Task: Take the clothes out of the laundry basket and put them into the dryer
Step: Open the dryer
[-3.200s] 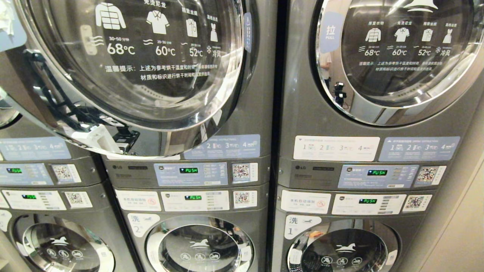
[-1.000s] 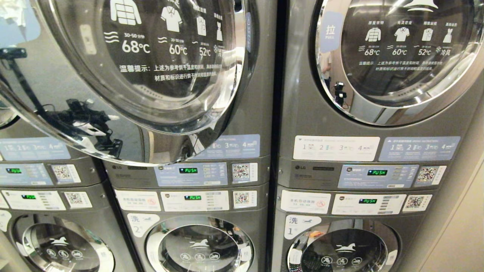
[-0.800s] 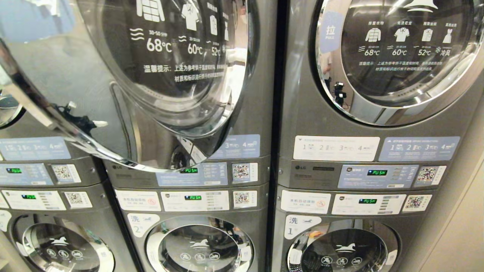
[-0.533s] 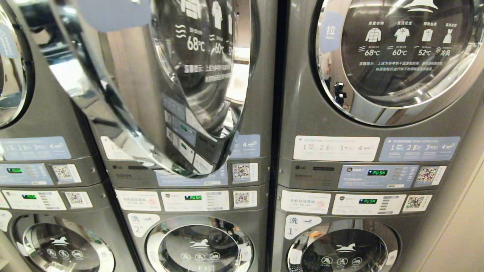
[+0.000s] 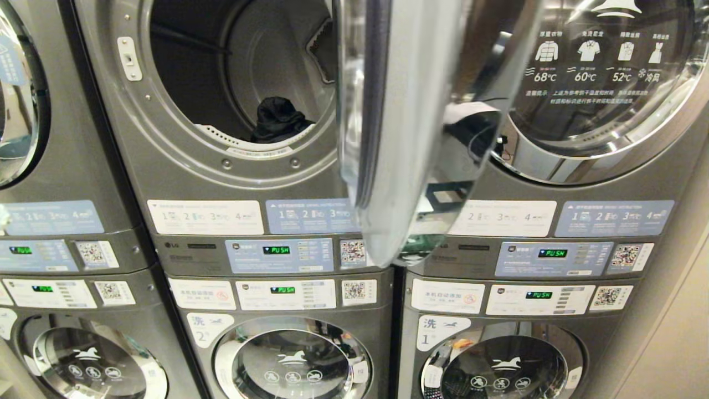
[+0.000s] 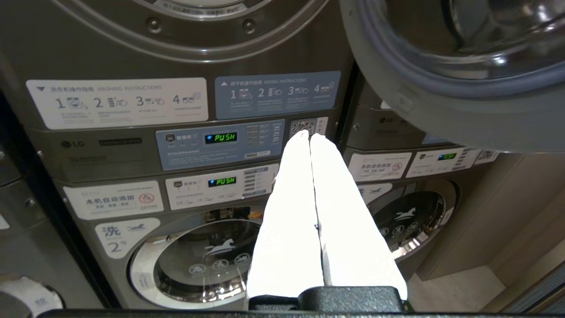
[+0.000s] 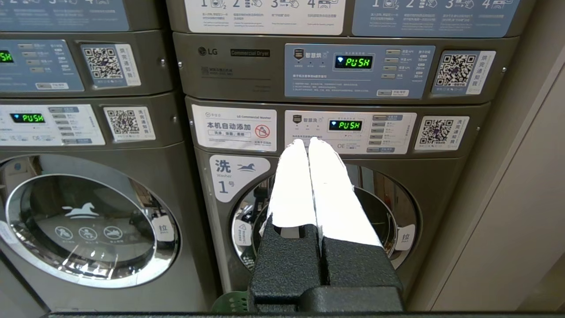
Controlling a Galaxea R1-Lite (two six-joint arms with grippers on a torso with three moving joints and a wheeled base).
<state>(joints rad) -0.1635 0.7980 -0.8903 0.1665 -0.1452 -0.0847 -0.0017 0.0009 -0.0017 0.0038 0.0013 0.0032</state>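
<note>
1. Left hand (image 6: pixel 309 134) clenched, empty, aimed at the middle dryer's control panel (image 6: pixel 220 143), below the swung-open dryer door (image 5: pixel 410 127).
2. Right hand (image 7: pixel 308 141) clenched, empty, facing the right-hand washer (image 7: pixel 326 212).
3. Dark garment (image 5: pixel 277 119) lies in the open dryer drum (image 5: pixel 249 72).
4. Neither arm shows in head view; green basket rim (image 7: pixel 229 302) barely visible.

We see the dryer (image 5: pixel 232 183) stacked on a washer (image 5: pixel 291 360), its door (image 5: pixel 399 127) swung out to the right across the neighbouring dryer's door (image 5: pixel 609 83), with a garment (image 5: pixel 277 119) lying inside the drum (image 5: pixel 260 61) near its front rim.
</note>
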